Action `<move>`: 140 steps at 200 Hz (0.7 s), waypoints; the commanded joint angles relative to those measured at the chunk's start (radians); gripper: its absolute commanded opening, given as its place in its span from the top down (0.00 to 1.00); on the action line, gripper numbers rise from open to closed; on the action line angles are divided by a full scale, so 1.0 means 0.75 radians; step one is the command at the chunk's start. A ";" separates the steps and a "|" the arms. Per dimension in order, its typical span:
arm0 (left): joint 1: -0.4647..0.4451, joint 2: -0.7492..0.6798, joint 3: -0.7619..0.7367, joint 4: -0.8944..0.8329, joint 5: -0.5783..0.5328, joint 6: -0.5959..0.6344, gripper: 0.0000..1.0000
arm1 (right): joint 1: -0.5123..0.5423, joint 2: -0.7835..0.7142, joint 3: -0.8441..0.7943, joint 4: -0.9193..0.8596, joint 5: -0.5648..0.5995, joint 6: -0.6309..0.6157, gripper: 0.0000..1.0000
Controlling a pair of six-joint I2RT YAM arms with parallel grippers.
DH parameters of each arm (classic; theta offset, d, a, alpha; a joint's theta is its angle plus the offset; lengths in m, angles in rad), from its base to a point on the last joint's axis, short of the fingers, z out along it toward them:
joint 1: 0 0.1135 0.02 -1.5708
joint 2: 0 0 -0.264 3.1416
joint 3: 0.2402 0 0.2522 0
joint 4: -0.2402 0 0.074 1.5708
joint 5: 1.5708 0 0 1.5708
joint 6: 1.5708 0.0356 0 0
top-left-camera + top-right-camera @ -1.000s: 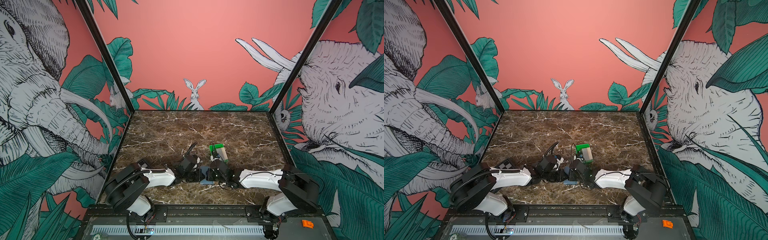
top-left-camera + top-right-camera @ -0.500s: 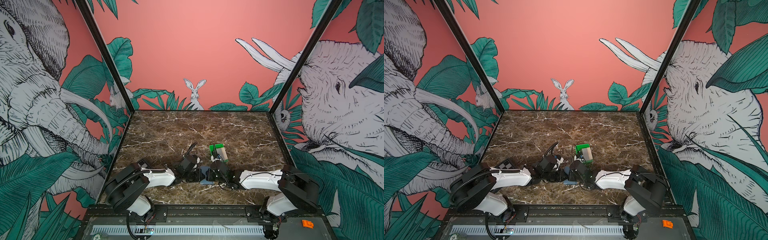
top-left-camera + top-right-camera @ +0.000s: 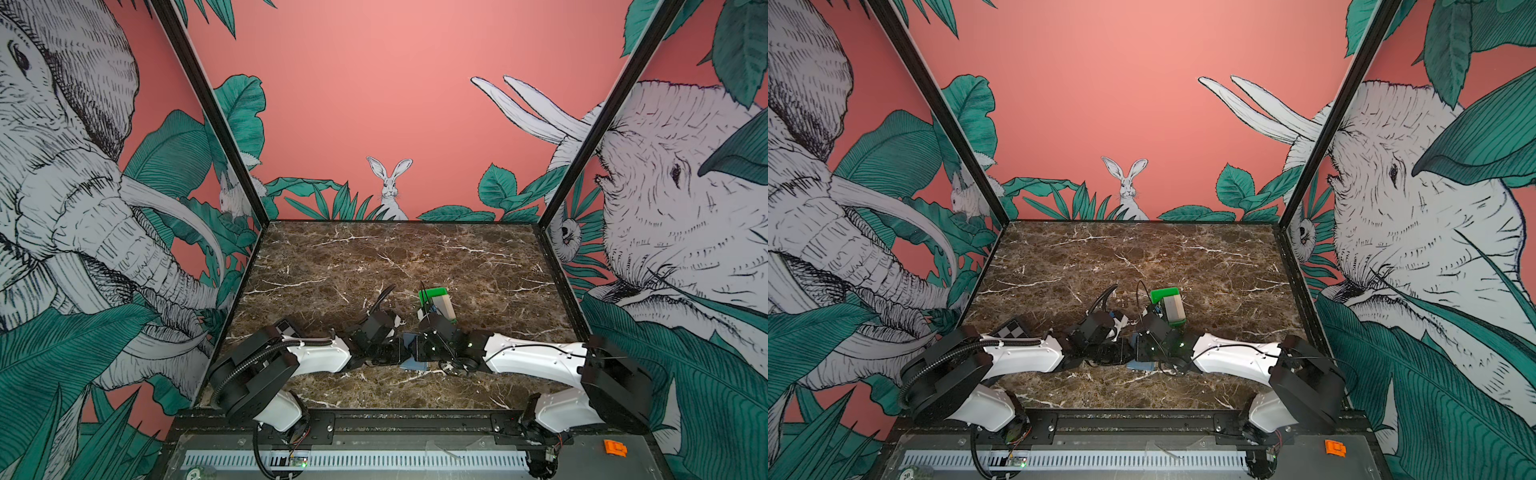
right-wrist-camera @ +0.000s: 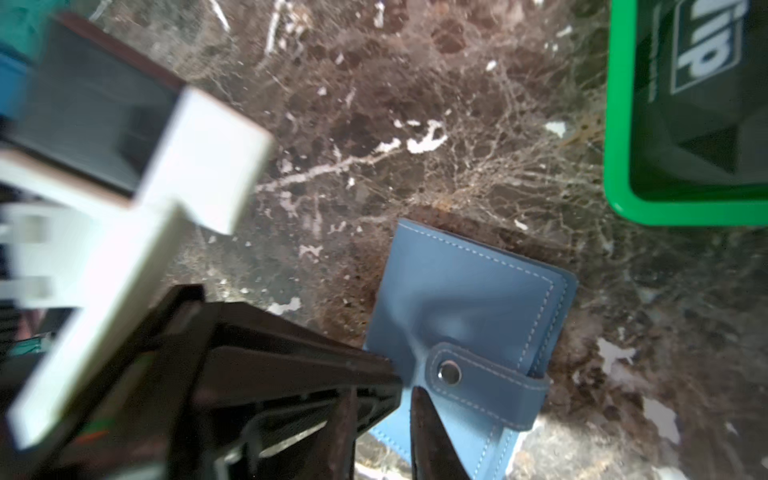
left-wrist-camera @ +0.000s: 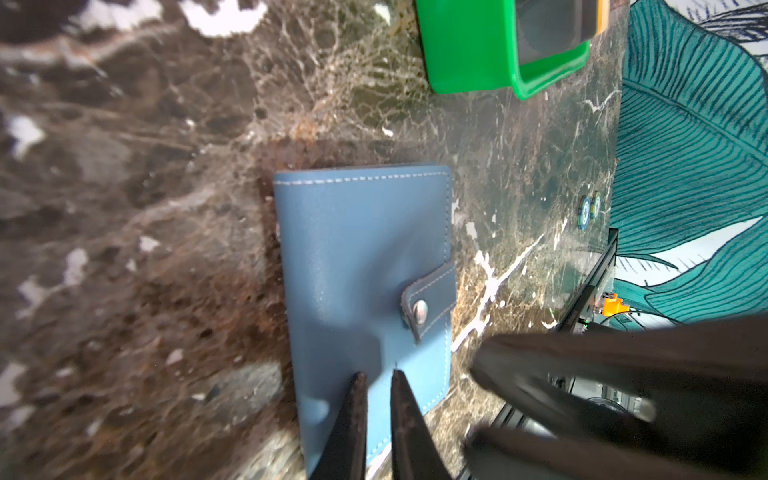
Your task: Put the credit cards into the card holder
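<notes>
1. Left arm: glossy white shell, black joints (a ribbed black hose loops over its shoulder).
2. Right arm: matching white shell, thin black cable on top, black elbow block.

Both top views look steeply down from the front edge across the whole brown marble tabletop. Both wrist views hover close over one slate-blue stitched card holder.

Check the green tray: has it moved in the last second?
No. The green tray sits on the same spot, with the same gap to the back edge of the table.
</notes>
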 commanded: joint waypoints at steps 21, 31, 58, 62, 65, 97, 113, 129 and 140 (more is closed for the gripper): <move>-0.009 -0.090 0.073 -0.186 -0.027 0.047 0.80 | -0.058 -0.170 0.019 -0.149 0.020 -0.148 0.47; -0.009 -0.127 0.106 -0.247 -0.054 0.075 0.78 | -0.075 -0.216 0.014 -0.169 0.027 -0.177 0.39; -0.003 -0.242 0.229 -0.499 -0.174 0.197 0.64 | -0.122 -0.332 0.021 -0.257 0.090 -0.242 0.21; 0.002 -0.258 0.244 -0.536 -0.189 0.214 0.61 | -0.129 -0.347 0.025 -0.273 0.104 -0.255 0.20; 0.007 -0.268 0.252 -0.556 -0.198 0.225 0.58 | -0.135 -0.359 0.028 -0.283 0.116 -0.266 0.19; 0.117 -0.385 0.264 -0.635 -0.218 0.279 0.22 | -0.191 -0.442 0.062 -0.395 0.265 -0.367 0.06; 0.198 -0.457 0.251 -0.671 -0.228 0.307 0.10 | -0.218 -0.484 0.062 -0.411 0.336 -0.431 0.02; 0.285 -0.539 0.243 -0.712 -0.249 0.354 0.01 | -0.258 -0.541 0.055 -0.418 0.377 -0.474 0.02; 0.360 -0.585 0.245 -0.748 -0.271 0.384 0.01 | -0.300 -0.583 0.047 -0.413 0.376 -0.508 0.02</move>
